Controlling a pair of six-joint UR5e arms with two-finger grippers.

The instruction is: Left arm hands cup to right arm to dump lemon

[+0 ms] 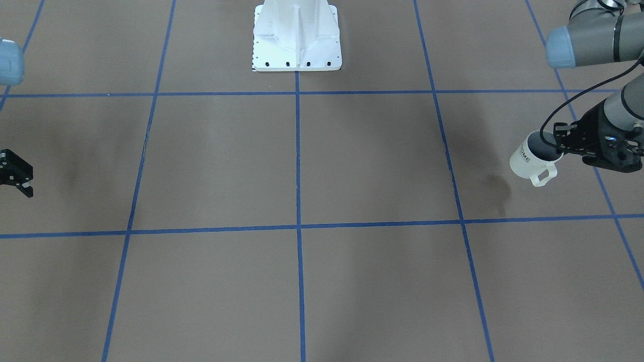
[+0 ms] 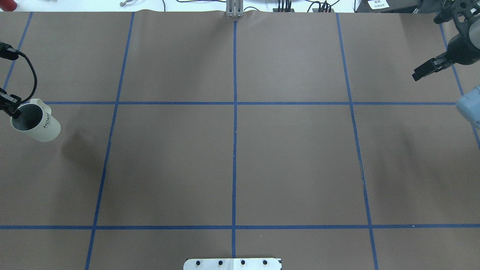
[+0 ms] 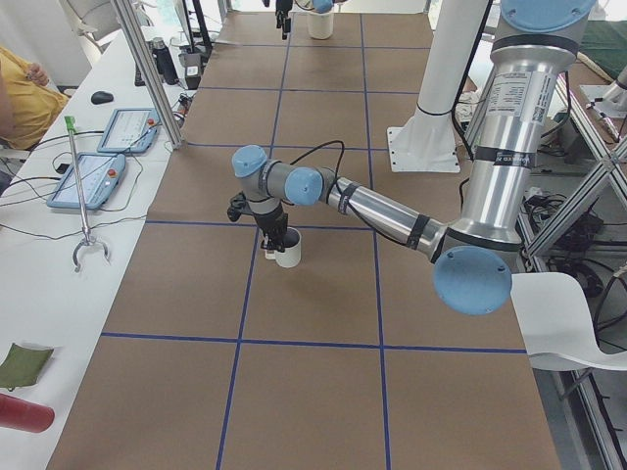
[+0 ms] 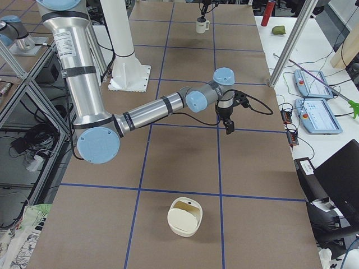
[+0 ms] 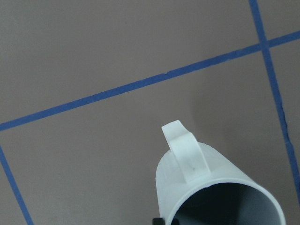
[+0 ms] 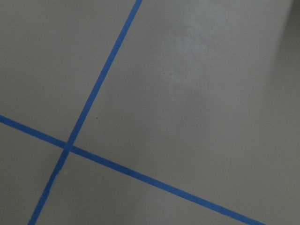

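The white cup (image 1: 528, 161) with black "HOME" lettering hangs tilted above the table at its left end. My left gripper (image 1: 559, 144) is shut on its rim, one finger inside the mouth. The cup also shows in the overhead view (image 2: 37, 123), the exterior left view (image 3: 288, 249) and the left wrist view (image 5: 211, 187), with its handle toward the operators' side. Its inside looks dark and the lemon does not show in any view. My right gripper (image 1: 27, 182) is open and empty, far off at the table's right end (image 2: 420, 73).
The robot's white base (image 1: 297, 45) stands at the table's middle rear edge. A white bowl (image 4: 185, 216) sits on the table beyond my right gripper. Blue tape lines divide the brown table. Tablets and cables lie on the operators' side table (image 3: 98, 166).
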